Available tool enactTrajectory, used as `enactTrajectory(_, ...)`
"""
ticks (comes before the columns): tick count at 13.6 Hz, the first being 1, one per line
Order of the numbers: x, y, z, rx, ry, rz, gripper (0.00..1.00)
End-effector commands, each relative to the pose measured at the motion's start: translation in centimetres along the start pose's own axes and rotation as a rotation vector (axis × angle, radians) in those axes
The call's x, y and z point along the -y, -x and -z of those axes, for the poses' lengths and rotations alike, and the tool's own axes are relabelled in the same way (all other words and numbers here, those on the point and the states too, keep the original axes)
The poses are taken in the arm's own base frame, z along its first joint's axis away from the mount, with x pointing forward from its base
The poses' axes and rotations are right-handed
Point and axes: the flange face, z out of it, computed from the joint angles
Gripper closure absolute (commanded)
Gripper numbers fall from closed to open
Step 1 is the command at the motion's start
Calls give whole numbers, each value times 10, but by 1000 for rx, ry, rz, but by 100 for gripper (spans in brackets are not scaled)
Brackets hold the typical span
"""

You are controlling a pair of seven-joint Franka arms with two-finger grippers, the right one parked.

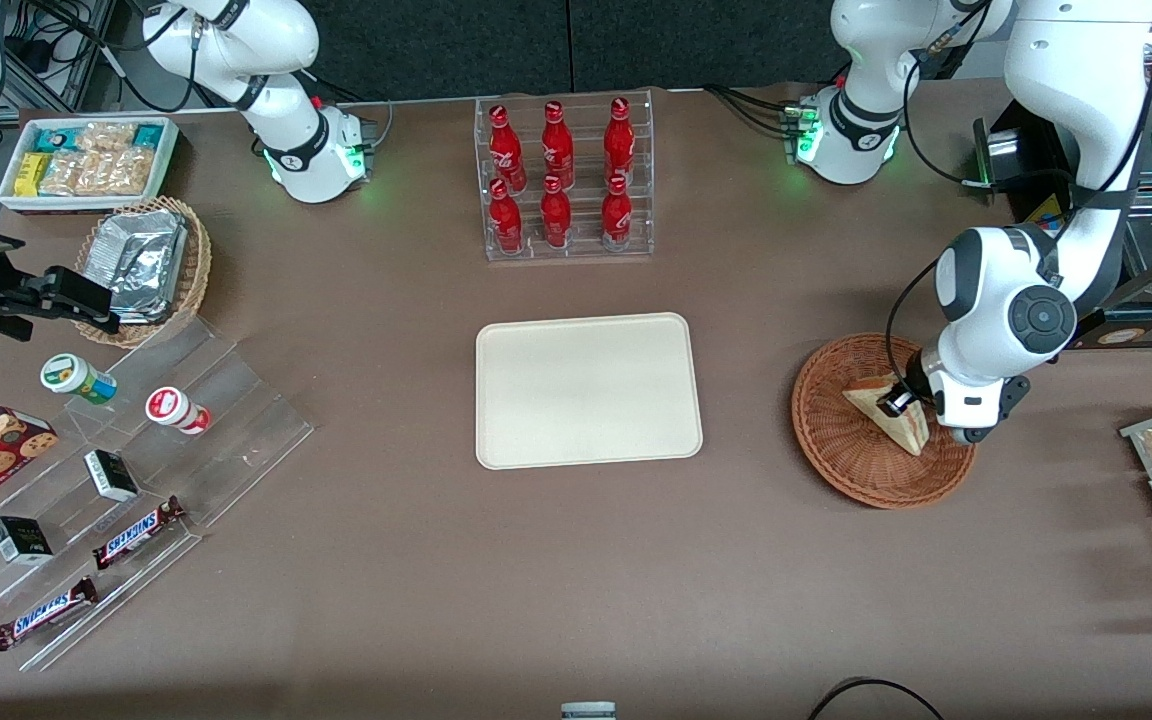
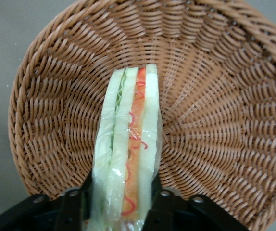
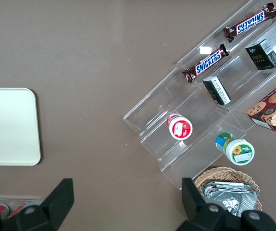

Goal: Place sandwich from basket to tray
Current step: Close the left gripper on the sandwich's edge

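Bare brown surface (image 1: pixel 576 580) lay nearest the camera, and open room was left between the empty tray (image 1: pixel 588 391) and the basket (image 1: pixel 836 450). Inside the basket, the gripper (image 1: pixel 901 404) was lowered, its fingers (image 2: pixel 163 209) clamped on the sandwich (image 2: pixel 128 154). Only the wrist view showed the filling layers.

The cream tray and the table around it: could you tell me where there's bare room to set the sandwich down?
The cream rectangular tray is wholly bare. The gripper, fingers shut on the triangular sandwich, sits in the reddish-brown wicker basket. Bare brown table lies between them.
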Motion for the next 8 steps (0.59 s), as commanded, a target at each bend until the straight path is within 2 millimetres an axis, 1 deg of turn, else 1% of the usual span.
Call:
enactTrajectory(1, -9, -11, 10, 10, -11, 22, 100)
enactTrajectory(3, -16, -18, 31, 24, -34, 8, 100)
enactTrajectory(5, -31, -20, 60, 34, -47, -6, 100)
enactTrajectory(6, -42, -14, 72, 44, -53, -25, 100)
enactTrajectory(7, -59, 2, 80, 49, -47, -68, 100)
enactTrajectory(8, -73, 17, 83, 49, -38, -101, 100)
